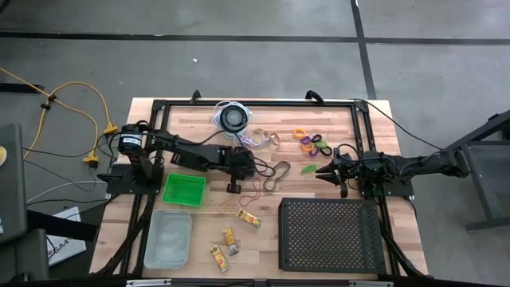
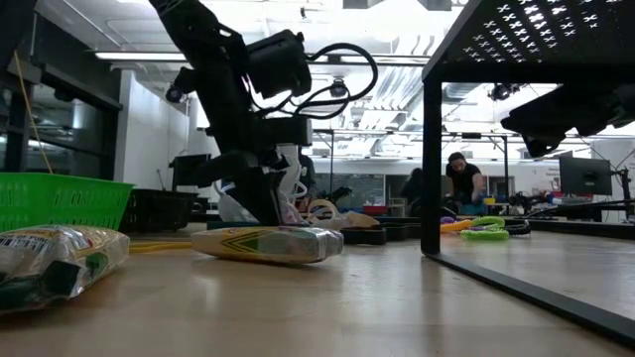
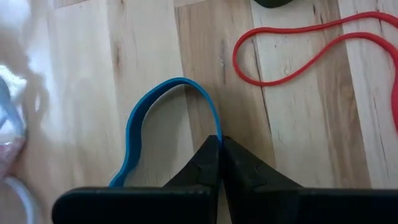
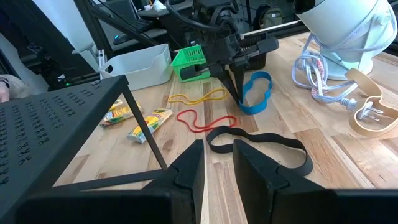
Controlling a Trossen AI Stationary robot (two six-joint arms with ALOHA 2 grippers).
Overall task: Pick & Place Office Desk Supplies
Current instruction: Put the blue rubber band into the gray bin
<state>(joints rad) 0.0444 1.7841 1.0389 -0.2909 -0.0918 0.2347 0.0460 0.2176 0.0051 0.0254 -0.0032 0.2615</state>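
Blue rubber band (image 3: 140,134) was pinched at one edge by the left gripper (image 3: 219,146), fingers fully closed on the strip, mid-table near the green basket (image 1: 184,190). Most of the loop lay flat on the wood, so the hold looked thin. To do this well I'd have lifted straight up and slowly, letting the loop peel off the table, not dragging it sideways into the red band (image 3: 298,53) just beside it. Then clear the yellow band (image 4: 198,96) before swinging toward a bin. Right gripper (image 4: 217,163) waited beside the perforated tray (image 1: 331,233), fingers partly apart, holding nothing, with a black band (image 4: 261,144) lying in front of it.
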